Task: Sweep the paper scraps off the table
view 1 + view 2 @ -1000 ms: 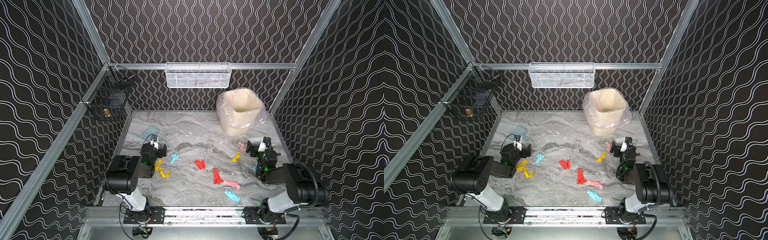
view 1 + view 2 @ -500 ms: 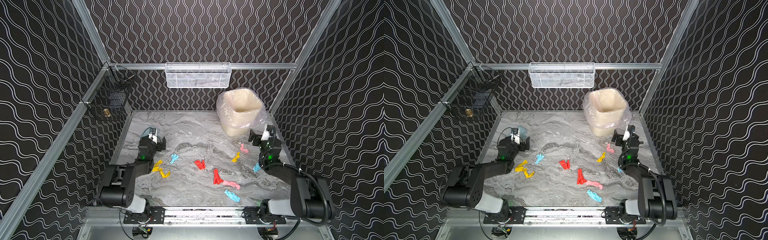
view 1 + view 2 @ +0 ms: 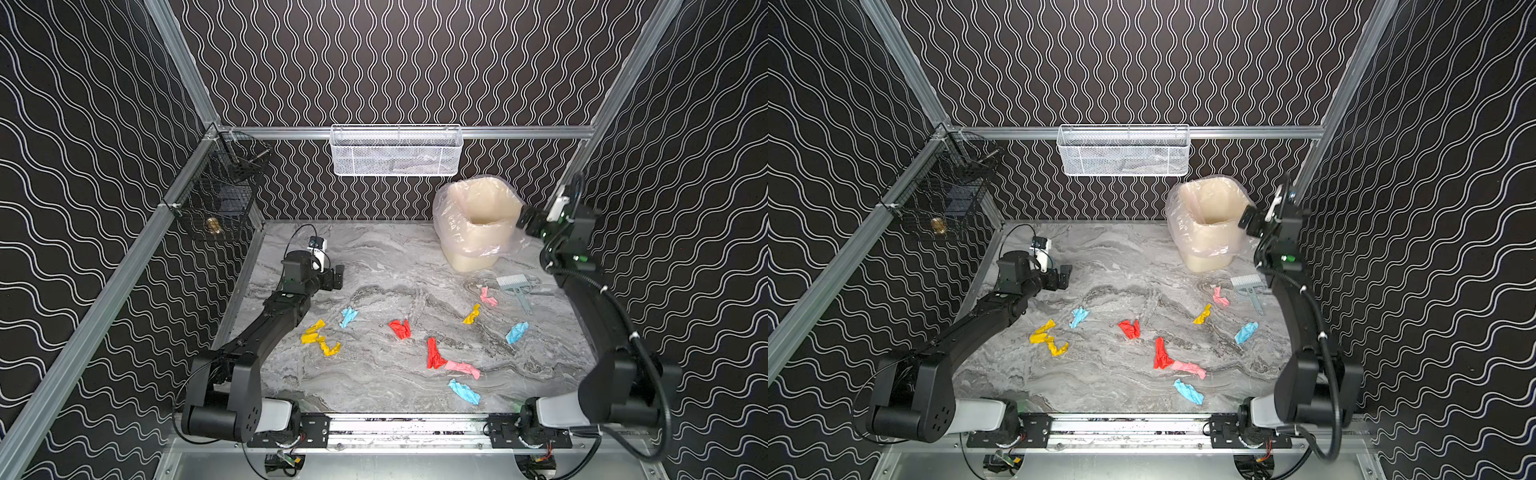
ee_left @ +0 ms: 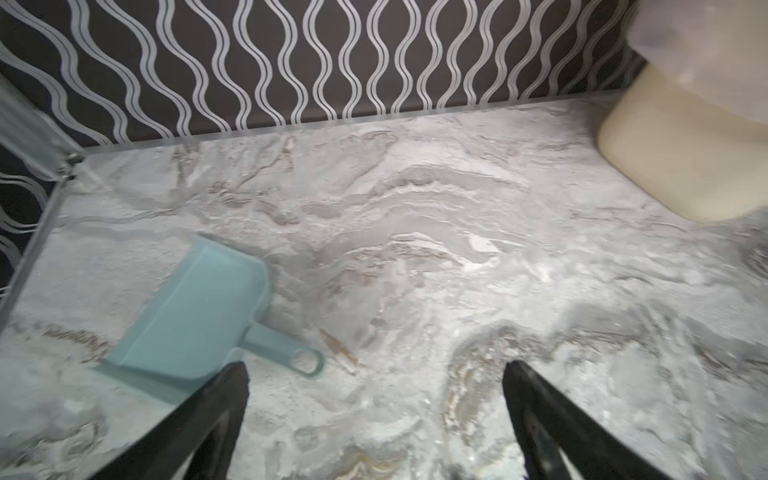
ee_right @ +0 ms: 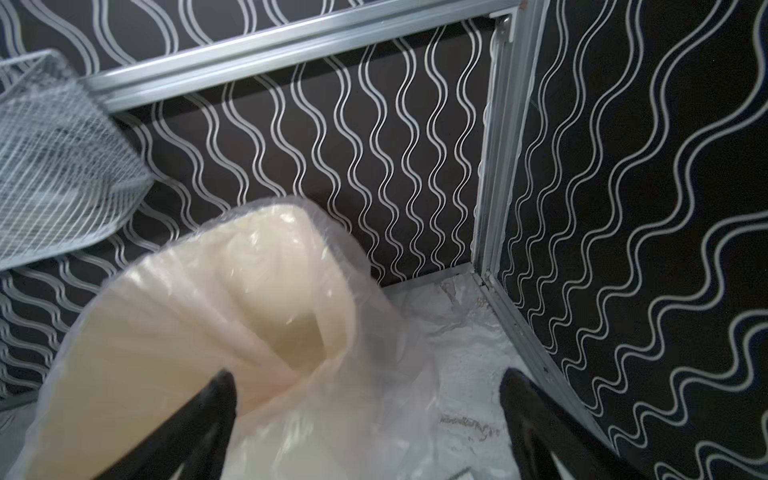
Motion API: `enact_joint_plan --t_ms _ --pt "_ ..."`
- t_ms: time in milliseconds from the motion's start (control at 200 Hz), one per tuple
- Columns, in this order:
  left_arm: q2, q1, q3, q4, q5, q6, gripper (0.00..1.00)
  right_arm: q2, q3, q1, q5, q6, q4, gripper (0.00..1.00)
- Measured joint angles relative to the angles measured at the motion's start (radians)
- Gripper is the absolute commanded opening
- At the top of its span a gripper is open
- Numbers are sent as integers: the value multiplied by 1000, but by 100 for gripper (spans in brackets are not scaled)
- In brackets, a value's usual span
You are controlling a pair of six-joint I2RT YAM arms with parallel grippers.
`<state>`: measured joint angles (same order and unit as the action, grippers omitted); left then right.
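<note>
Ten or so paper scraps, red, yellow, light blue and pink, lie scattered over the middle and front of the table, none gathered.

By the look of it, sweeping has not begun. The brush lies flat near the right edge, just beside a pink scrap. The dustpan lies flat near the back left corner, seen only in the left wrist view. Both tools have yet to be picked up. After that the scraps need sweeping into the pan and, likely, tipping into the lined bin at the back right.

The left gripper hovers well above the table near the dustpan, jaws spread wide, holding nothing. The pan's handle lies just ahead of one finger. The right gripper is raised beside the bin's rim, jaws equally wide and empty. Whether it touches the plastic liner cannot be told.
</note>
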<state>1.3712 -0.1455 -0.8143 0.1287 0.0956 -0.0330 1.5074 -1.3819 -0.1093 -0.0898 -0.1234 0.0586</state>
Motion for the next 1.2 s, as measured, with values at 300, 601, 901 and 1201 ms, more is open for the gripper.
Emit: enact_joint_plan --t_ms 300,601,901,1201 --pt "81 -72 -118 -86 69 -77 99 325 -444 -125 266 -74 321 97" --pt "113 -115 -149 -102 87 -98 99 477 -543 -127 460 -78 462 85" --pt "114 -119 -148 -104 91 -105 99 507 -578 -126 537 -74 490 61" --pt "119 -121 -148 -117 92 -117 99 566 -678 -114 578 -66 556 47"
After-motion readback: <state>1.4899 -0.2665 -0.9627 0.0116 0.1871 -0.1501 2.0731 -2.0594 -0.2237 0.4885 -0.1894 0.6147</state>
